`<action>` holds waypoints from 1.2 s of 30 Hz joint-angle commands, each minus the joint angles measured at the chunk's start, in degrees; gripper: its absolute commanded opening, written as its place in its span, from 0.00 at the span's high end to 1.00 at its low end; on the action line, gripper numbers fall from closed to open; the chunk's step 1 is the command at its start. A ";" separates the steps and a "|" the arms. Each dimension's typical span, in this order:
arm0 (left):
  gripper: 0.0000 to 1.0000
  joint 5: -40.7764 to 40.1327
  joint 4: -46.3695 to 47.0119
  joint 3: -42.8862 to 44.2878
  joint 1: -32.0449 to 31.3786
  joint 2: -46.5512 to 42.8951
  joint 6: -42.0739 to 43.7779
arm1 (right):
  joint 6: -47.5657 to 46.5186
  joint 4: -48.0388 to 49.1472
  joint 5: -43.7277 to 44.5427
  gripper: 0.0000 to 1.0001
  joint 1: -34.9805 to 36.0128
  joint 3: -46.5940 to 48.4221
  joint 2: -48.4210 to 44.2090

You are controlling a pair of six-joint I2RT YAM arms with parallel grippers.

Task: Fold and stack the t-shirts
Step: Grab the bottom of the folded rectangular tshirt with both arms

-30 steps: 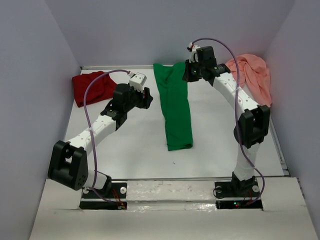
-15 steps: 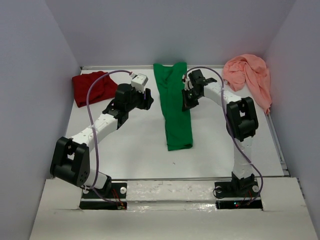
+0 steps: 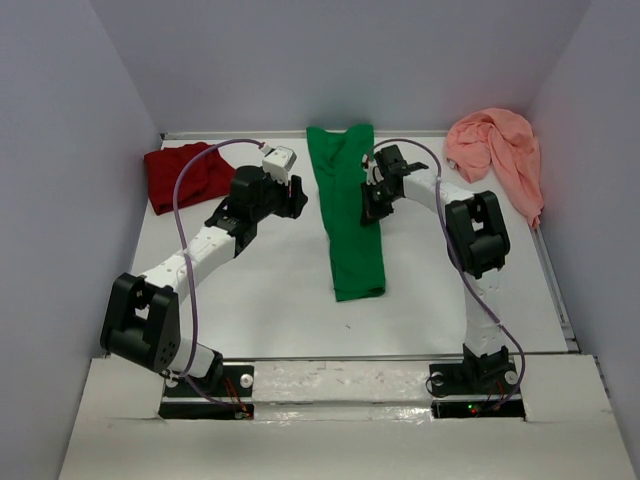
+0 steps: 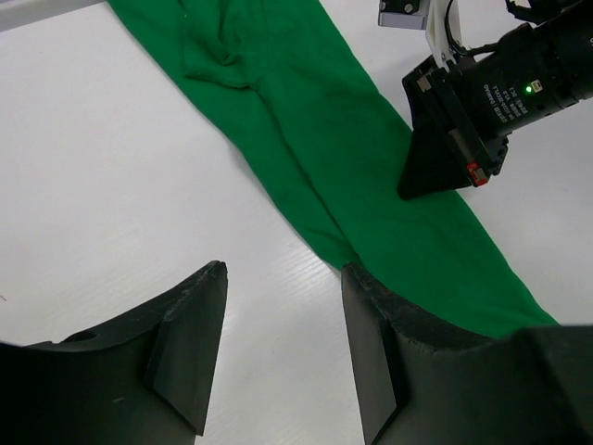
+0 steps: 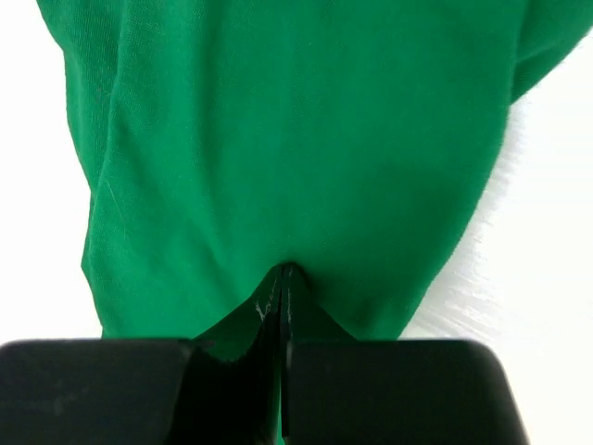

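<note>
Green t-shirt [image 3: 350, 225] in long flat strip, centre, dark red t-shirt [image 3: 185, 176] bunched far left, salmon-pink t-shirt [image 3: 500, 152] crumpled far right

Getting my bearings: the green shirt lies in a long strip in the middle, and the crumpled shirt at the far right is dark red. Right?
No: the crumpled shirt at the far right is salmon-pink; the dark red shirt sits far left. The green shirt does lie in a long strip in the middle. The top external view shows this.
</note>
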 commanded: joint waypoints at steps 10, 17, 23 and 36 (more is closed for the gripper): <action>0.38 0.54 2.15 2.39 0.30 -1.01 0.42 | 1.33 14.24 9.14 1.00 0.65 2.43 1.27; 0.38 0.19 2.15 2.30 0.39 -1.01 0.51 | 2.20 16.26 11.95 1.00 0.65 6.92 3.38; 0.38 2.21 -0.30 3.44 0.39 -0.13 -0.02 | -0.69 13.28 4.67 0.93 1.18 8.51 0.50; 0.38 24.80 -29.92 13.64 0.39 8.74 6.13 | -16.06 -22.54 -5.62 0.32 1.18 3.58 -18.86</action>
